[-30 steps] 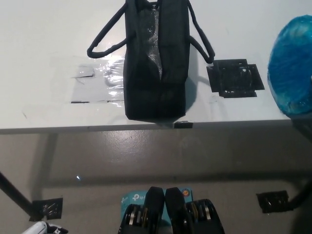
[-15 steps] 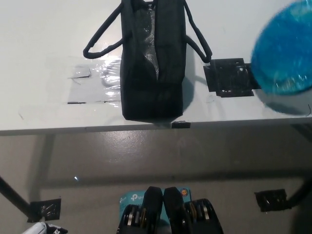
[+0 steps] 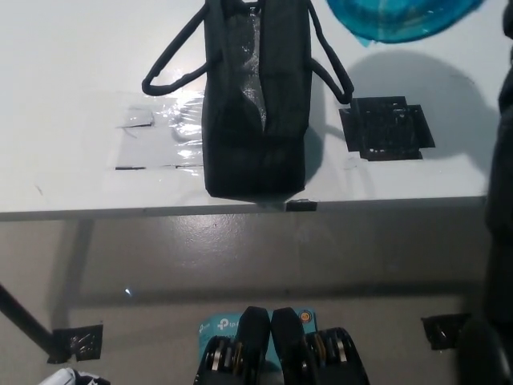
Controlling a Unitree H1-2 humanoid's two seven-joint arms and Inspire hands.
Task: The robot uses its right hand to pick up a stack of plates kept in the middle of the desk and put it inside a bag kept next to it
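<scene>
The stack of blue plates [image 3: 401,18] hangs above the table's far right, cut off by the picture's top edge, and throws a shadow on the white table [image 3: 64,72]. My black right arm [image 3: 502,160] runs up the right edge toward the plates; the hand holding them is out of sight. The black bag [image 3: 256,104] stands near the table's front edge, left of the plates, its long slit top showing a shiny lining. Its handles hang out to both sides. A sliver of something white rests at the bottom left corner.
A black tape patch [image 3: 387,128] lies on the table right of the bag, under the plates' shadow. Clear tape [image 3: 160,136] shines on the bag's left. The table's front edge [image 3: 120,212] crosses the picture, with grey floor and a table leg [image 3: 24,321] below.
The blue plates have risen and moved from the right edge up and left, toward the bag's far end. The black arm now shows along the right edge. The bag has stayed put.
</scene>
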